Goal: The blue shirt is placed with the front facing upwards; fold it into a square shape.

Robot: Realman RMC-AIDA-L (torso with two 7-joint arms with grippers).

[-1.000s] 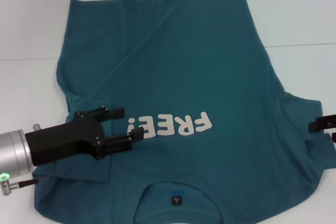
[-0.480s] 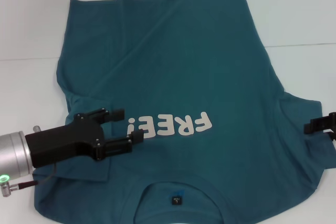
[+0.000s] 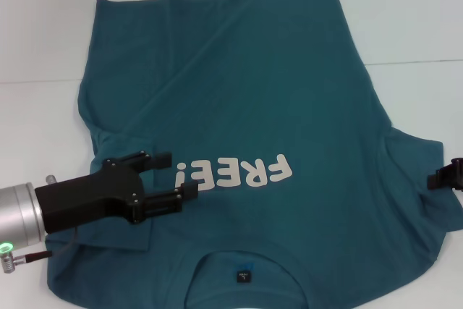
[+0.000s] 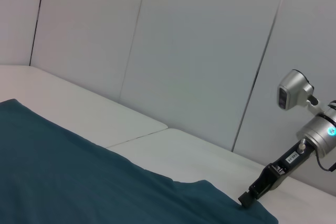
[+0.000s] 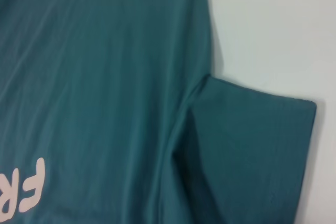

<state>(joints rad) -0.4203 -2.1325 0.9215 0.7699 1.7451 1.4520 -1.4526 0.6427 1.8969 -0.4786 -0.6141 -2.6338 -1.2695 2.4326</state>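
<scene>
Lining up the sleeve grabs, as I read it: the blue shirt (image 3: 246,128) lies flat, print up, covering most of the white bench (image 3: 405,19), collar at the near edge, hem toward the far edge.

To do this well I want each gripper low on the outer edge of its sleeve, pinching the full cloth thickness, then both carrying inward together so the creases run parallel.

Left gripper (image 3: 177,176) hovers over the left chest just beside the "FREE!" lettering (image 3: 235,171), jaws released and moderately spread, holding nothing; contact with cloth unclear.

Right gripper (image 3: 441,177) sits at the right sleeve (image 5: 252,145), near the bench's right edge. Mostly out of view, so I cannot tell its state.
</scene>
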